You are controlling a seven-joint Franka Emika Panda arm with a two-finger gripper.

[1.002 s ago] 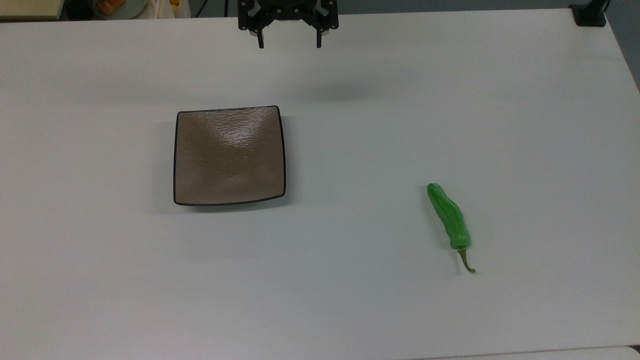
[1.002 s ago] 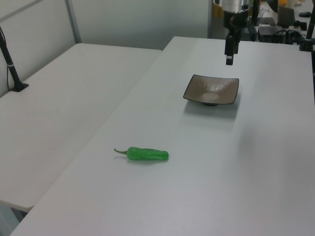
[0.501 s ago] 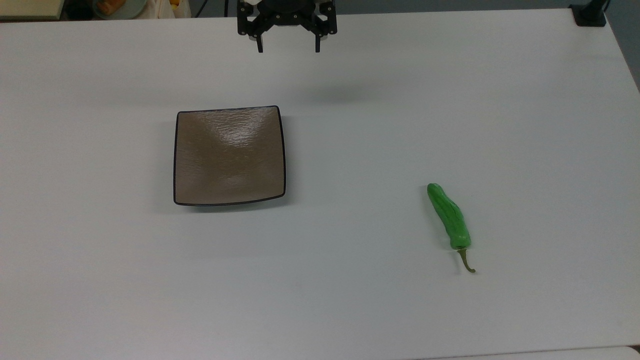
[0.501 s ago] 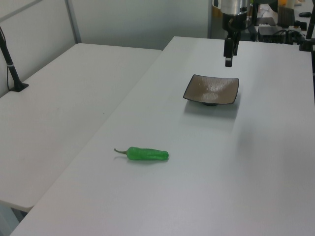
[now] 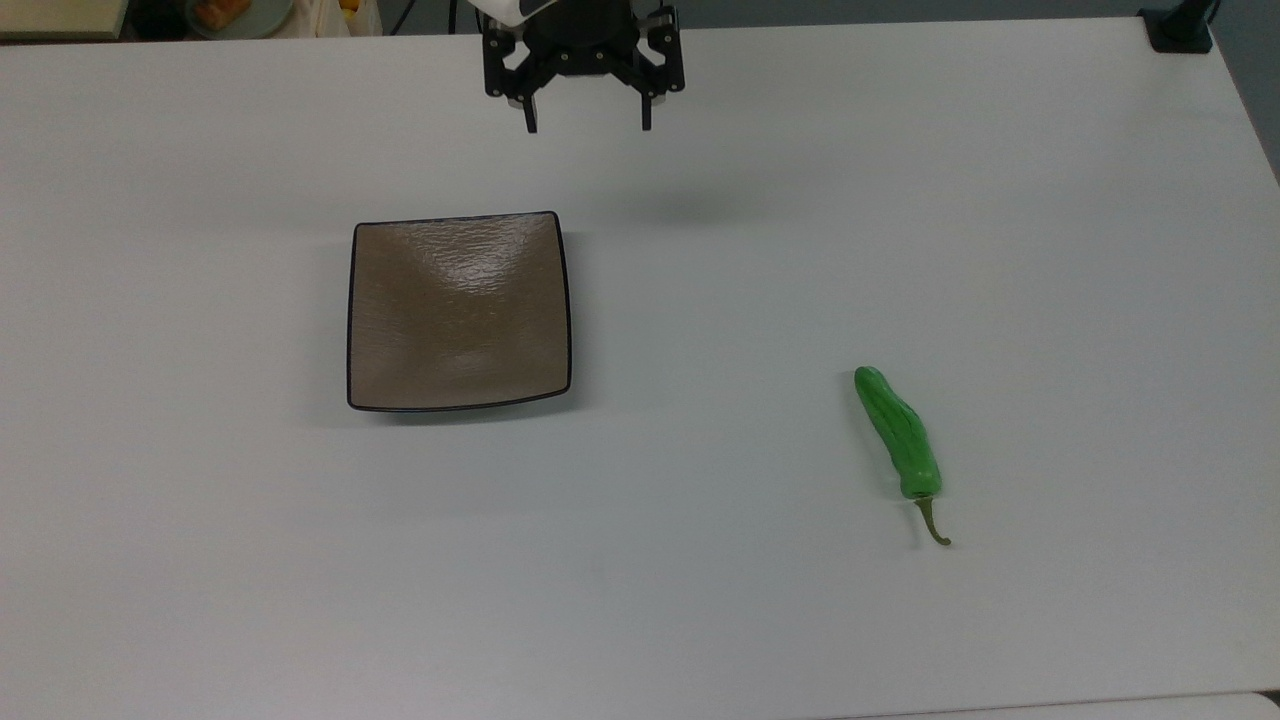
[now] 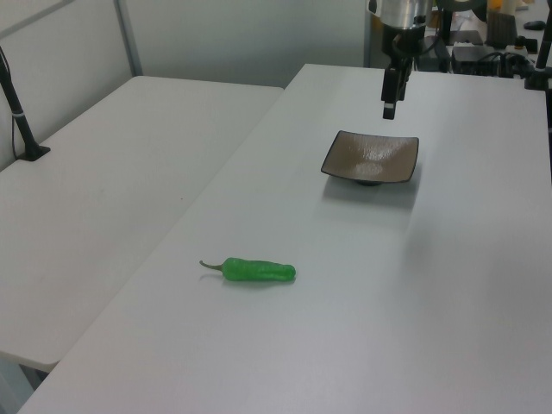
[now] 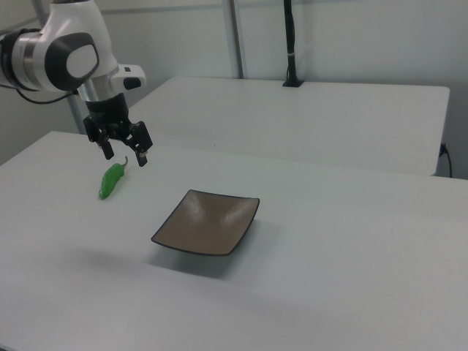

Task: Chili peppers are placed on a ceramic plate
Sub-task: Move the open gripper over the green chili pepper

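Chili pepper point(image 5: 899, 435) lying flat on the white table point(image 5: 700, 600), well apart from the ceramic plate point(image 5: 459, 311) and nearer the top view's right edge and lower edge of the table, stem curling toward that lower edge. Showing in the left view point(image 6: 258, 271) as the nearer item, stem pointing toward the left view's left edge of the table; showing in the right view point(image 7: 110, 181) beyond the arm, just below the gripper fingers. Plate point(image 6: 371, 158) sitting square and bare on the tabletop, closer to the top view's upper edge and left of centre, glossy rippled brown with a thin black rim; appearing in the right view point(image 7: 207, 222) as a shallow dish near the middle of the table. Gripper point(image 5: 588, 127) hanging above the table near its upper edge in the top view, up and to the right of the plate, fingers spread apart and gripping nothing; pointing downward in the left view point(image 6: 390, 110) and in the right view point(image 7: 126, 156), clear of both pepper and plate.
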